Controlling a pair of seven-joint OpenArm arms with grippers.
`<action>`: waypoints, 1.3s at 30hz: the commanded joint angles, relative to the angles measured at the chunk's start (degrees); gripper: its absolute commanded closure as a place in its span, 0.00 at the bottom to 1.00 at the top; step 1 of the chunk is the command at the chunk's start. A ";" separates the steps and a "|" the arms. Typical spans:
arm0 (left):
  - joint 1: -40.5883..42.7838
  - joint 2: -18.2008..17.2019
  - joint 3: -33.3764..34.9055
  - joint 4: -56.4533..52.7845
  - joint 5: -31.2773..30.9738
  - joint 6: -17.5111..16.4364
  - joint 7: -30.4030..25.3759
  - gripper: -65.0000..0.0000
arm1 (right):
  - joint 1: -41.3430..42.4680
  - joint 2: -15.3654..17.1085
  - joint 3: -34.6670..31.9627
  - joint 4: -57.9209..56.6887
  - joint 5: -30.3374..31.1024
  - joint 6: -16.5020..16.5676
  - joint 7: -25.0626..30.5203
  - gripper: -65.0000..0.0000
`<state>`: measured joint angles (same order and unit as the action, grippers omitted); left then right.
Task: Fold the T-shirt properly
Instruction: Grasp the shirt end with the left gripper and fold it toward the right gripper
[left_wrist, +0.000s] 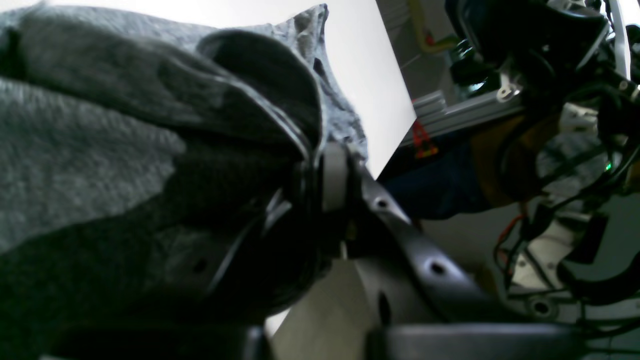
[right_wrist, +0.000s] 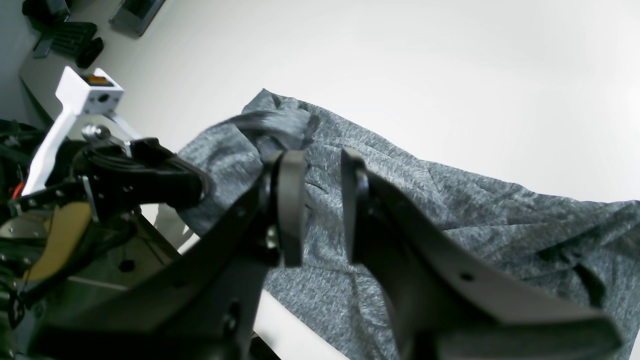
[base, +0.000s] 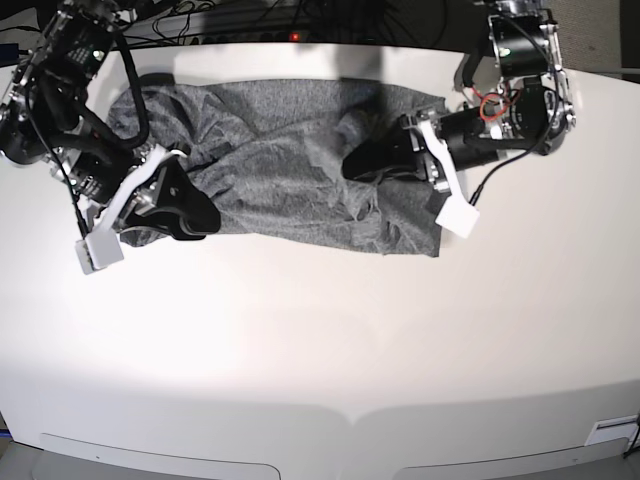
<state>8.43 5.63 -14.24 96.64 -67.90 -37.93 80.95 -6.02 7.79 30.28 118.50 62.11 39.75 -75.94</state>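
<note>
T-shirt (base: 280, 160) bunches inside the clamped left gripper (base: 352, 160); right gripper (right_wrist: 320, 205) hovers parted above it.

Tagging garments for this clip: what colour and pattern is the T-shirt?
Heather-grey T-shirt, plain, no print; clearest in the base view.

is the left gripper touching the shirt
Touching: in the left wrist view the left gripper is shut on a bunched fold of the shirt.

A white table (base: 320, 340) filled most of the base view, its curved front edge along the bottom. Dark cables (base: 230, 20) lay beyond its far edge at the top. In the right wrist view's upper left sat a black keyboard (right_wrist: 67, 35).
</note>
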 joint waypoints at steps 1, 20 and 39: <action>-0.26 1.03 0.09 0.94 -1.92 -0.28 -0.95 1.00 | 0.59 0.44 0.09 0.96 1.60 0.25 1.05 0.79; 0.92 2.45 1.53 0.94 -8.66 -1.51 -0.95 0.55 | 0.59 0.46 0.09 0.96 1.57 0.25 1.07 0.79; -11.30 -7.67 5.73 0.94 16.65 -2.07 -8.90 0.55 | 5.92 0.44 0.09 0.96 -1.77 0.25 15.74 0.79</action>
<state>-2.07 -2.20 -8.62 96.64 -49.80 -39.62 72.93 -0.75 7.77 30.28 118.50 59.35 39.72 -61.65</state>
